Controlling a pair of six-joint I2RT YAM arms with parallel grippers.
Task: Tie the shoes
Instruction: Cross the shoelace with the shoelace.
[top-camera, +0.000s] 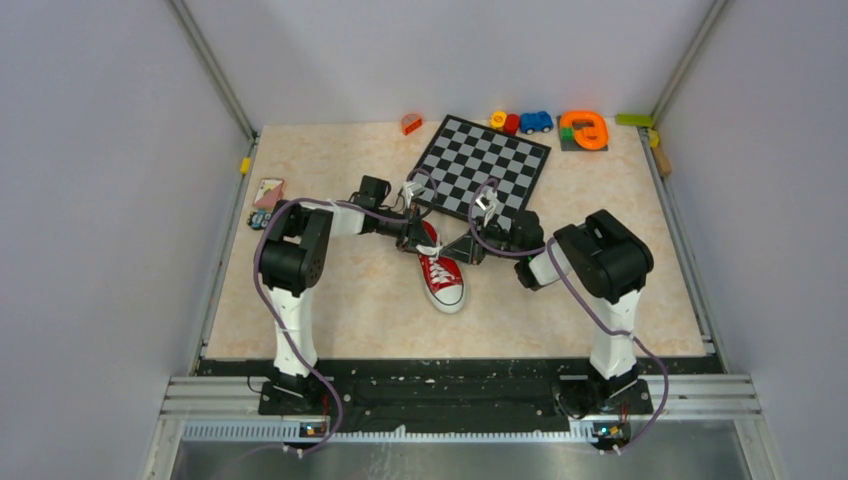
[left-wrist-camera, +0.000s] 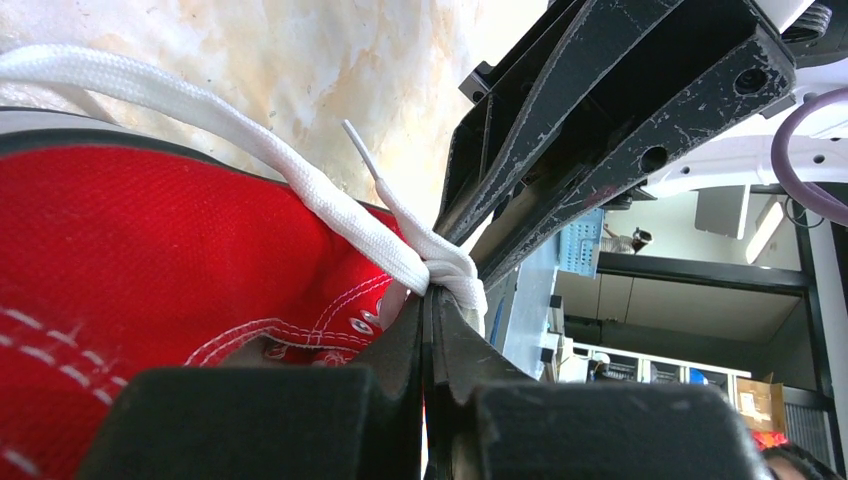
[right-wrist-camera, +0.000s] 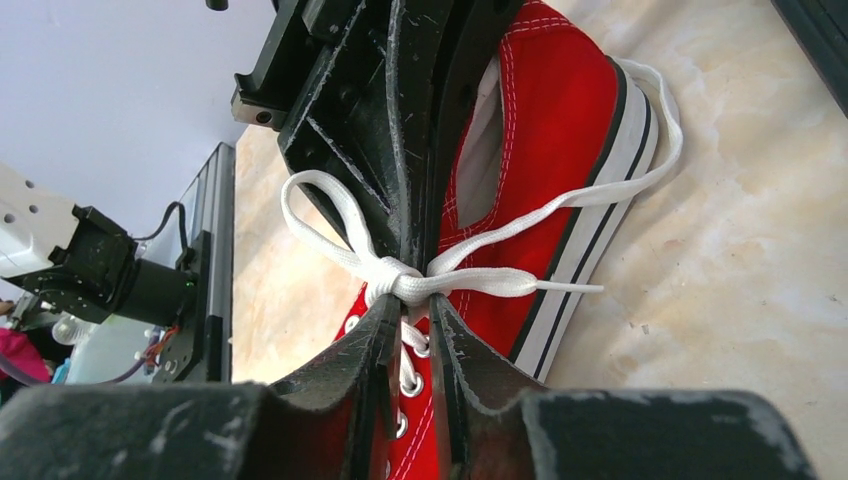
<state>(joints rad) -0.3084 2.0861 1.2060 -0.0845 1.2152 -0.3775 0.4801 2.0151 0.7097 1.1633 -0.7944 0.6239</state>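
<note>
Left fingers (left-wrist-camera: 400, 345) are clamped shut on the flat white lace (left-wrist-camera: 330, 205) right at the knot (right-wrist-camera: 400, 283), likely anchoring it for cinching. The red canvas low sneaker with white toe cap (top-camera: 442, 272) lies mid-tabletop (top-camera: 350, 310), toe toward the near edge, heel by the black-and-white chessboard (top-camera: 485, 165). Right fingers (right-wrist-camera: 375, 340) face in from the opposite side, slightly apart, knot at their tips, no evident pinch.

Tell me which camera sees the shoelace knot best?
The right wrist view: the knot sits mid-frame with its loop and loose ends showing. The left wrist view shows it close, partly hidden by jaws. Top view: just a tiny white speck on the red shoe.
</note>
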